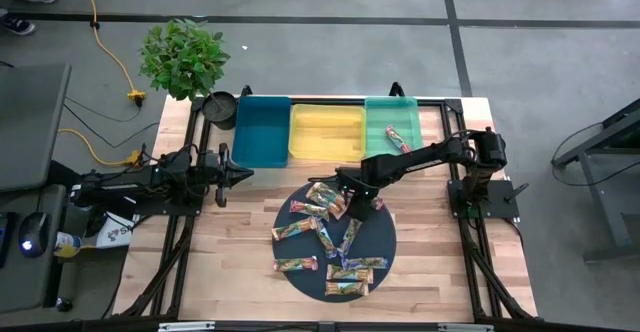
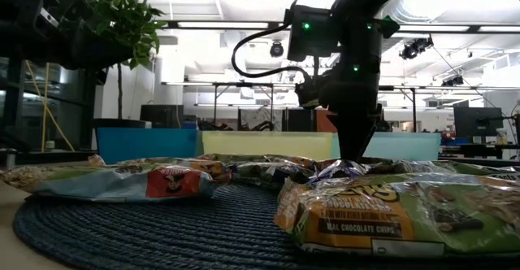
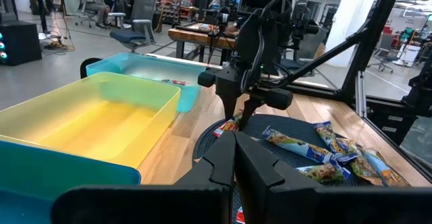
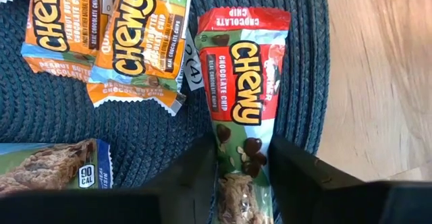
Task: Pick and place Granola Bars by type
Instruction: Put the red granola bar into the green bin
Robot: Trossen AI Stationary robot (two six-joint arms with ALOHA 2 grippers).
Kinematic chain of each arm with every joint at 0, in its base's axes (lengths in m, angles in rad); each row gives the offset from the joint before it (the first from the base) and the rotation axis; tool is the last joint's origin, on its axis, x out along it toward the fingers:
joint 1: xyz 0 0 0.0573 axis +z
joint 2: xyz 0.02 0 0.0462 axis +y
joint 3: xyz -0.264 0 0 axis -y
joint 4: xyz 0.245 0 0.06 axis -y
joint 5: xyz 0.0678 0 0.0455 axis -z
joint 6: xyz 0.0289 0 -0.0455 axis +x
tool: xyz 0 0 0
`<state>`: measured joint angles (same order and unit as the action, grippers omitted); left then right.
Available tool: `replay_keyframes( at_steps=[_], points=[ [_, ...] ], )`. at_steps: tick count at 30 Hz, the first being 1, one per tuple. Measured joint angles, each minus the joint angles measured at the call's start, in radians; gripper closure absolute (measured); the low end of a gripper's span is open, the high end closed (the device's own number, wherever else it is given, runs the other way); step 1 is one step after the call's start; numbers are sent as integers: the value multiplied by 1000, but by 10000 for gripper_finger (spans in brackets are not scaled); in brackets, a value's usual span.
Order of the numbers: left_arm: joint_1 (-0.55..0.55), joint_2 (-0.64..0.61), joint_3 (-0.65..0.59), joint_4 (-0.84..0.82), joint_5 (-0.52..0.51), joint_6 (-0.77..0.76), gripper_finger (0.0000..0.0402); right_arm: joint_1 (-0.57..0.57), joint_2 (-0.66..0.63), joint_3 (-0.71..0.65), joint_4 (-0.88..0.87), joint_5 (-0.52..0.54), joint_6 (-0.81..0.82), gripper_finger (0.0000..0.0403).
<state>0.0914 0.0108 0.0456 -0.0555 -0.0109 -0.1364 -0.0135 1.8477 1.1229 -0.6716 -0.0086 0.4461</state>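
Note:
Several granola bars (image 1: 330,237) lie scattered on a dark round woven mat (image 1: 385,250) in the middle of the table. My right gripper (image 4: 243,177) points down at the mat's far right part, closing on a red chocolate chip granola bar (image 4: 244,82) that lies flat beside two tan-gold bars (image 4: 138,35). In the low view this gripper (image 2: 357,152) stands behind the pile. My left gripper (image 1: 245,175) waits shut and level over the table's left side, touching nothing. My right gripper has the red bar's two long edges (image 4: 233,158) between its two fingers, near the end closest to the wrist camera. The fingers come from above, pointing down, and lie across the bar. The bar lies flat on the mat.
Three long bins stand along the far edge: teal (image 1: 262,130), yellow (image 1: 327,132) and green (image 1: 392,122), the green one holding a red bar (image 1: 397,138). A potted plant (image 1: 183,57) stands at the far left corner. Bare wood lies right of the mat (image 4: 378,75).

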Motion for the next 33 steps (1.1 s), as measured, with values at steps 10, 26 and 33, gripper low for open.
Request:
replay_keyframes(
  at_steps=[10,26,33],
  points=[
    [0,0,0,0,0,0,394,0,-2,0,0,-7,21,327],
    [0,0,0,0,0,0,394,0,-146,0,-6,-4,36,363],
    [0,0,0,0,0,0,394,0,-295,0,27,-3,46,364]
  ],
)
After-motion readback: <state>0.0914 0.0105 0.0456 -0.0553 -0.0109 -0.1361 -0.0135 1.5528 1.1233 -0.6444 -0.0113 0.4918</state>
